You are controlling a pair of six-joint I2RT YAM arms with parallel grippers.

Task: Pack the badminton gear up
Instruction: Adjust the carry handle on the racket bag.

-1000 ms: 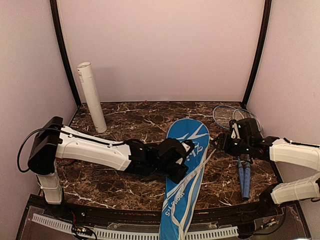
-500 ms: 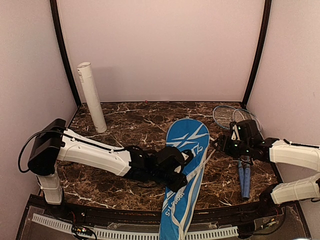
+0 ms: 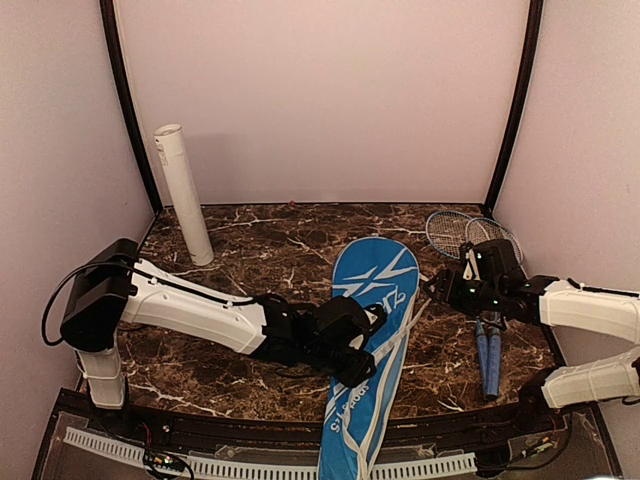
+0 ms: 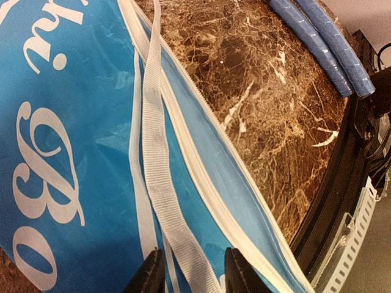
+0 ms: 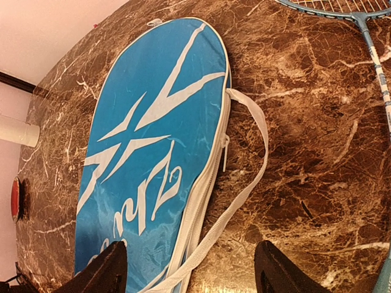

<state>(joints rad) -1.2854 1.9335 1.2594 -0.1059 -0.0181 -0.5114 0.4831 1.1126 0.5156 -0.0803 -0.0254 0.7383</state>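
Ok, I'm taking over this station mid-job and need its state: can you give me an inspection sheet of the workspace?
Surface: brown marble table, no spills seen.
Job's things: blue cover flat mid-table, narrow end over the near edge; two rackets right of it, outside it; white tube standing far left; shuttlecocks nothing seen.
Clutter: small red object on the left side.
Grippers: left gripper open astride the cover's white strap; right gripper open, empty.
Cables: black cable looped by the left arm's base.
Surroundings: pale walls, black corner posts.
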